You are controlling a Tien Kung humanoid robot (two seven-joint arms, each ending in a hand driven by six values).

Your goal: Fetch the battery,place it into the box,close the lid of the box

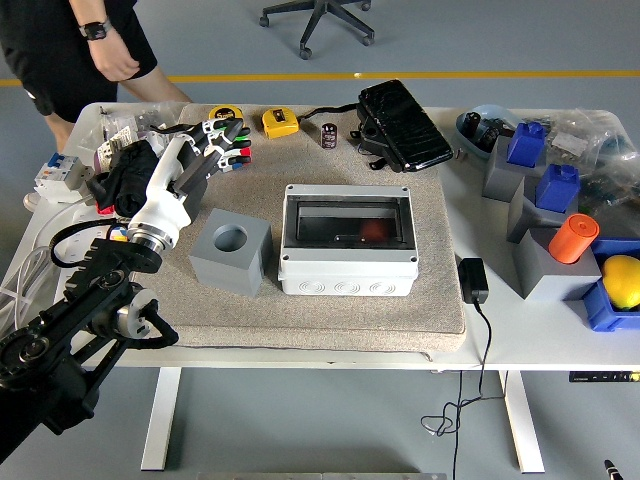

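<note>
L hand point(205, 150) open, left of box point(348, 262)

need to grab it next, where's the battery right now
In the head view the battery stands at the far edge of the mat, between the yellow tape measure on its left and the black case on its right, behind the closed box.

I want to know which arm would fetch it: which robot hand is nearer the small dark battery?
Left. The left hand hovers left of the battery, over the mat's far left corner; the right hand is out of view.
</note>
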